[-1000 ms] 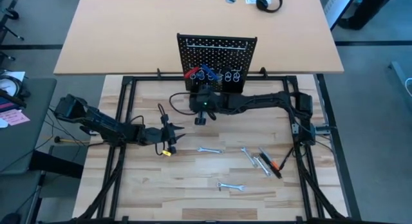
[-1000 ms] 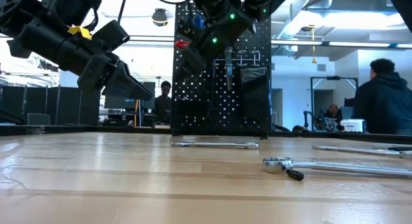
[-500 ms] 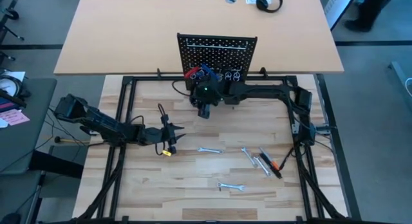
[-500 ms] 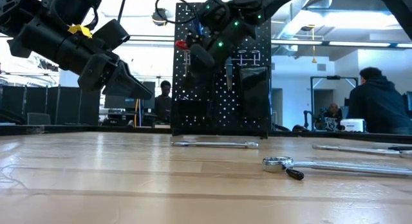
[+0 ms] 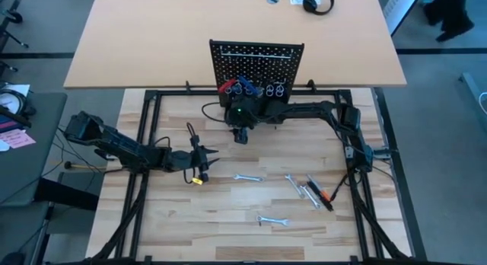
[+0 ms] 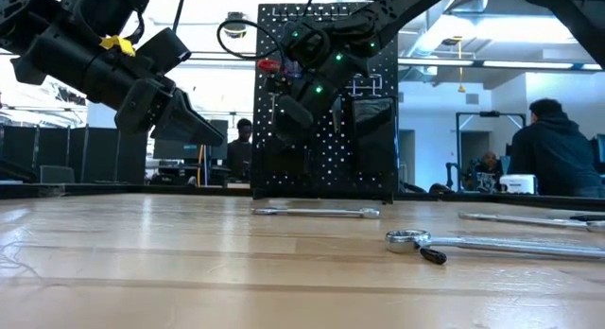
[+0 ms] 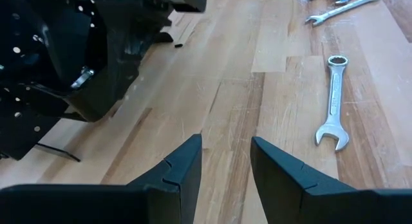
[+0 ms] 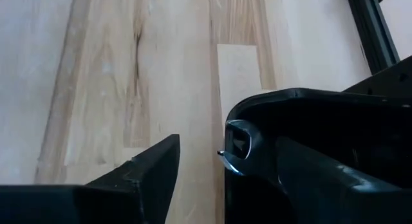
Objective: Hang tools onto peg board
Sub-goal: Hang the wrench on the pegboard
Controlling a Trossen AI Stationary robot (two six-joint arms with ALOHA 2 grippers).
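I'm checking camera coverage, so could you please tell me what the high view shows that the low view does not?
Only the high view shows the headphones on the far tan table and the orange-and-black tool. Only the low view shows more of people than their legs, such as the seated person. Both show the peg board, the right gripper at its base, and the left gripper hovering.

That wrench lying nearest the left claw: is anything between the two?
Nothing visible. The left gripper hovers open over bare table, and the wrench lies beside it with only wood between them. The right gripper is away at the peg board.
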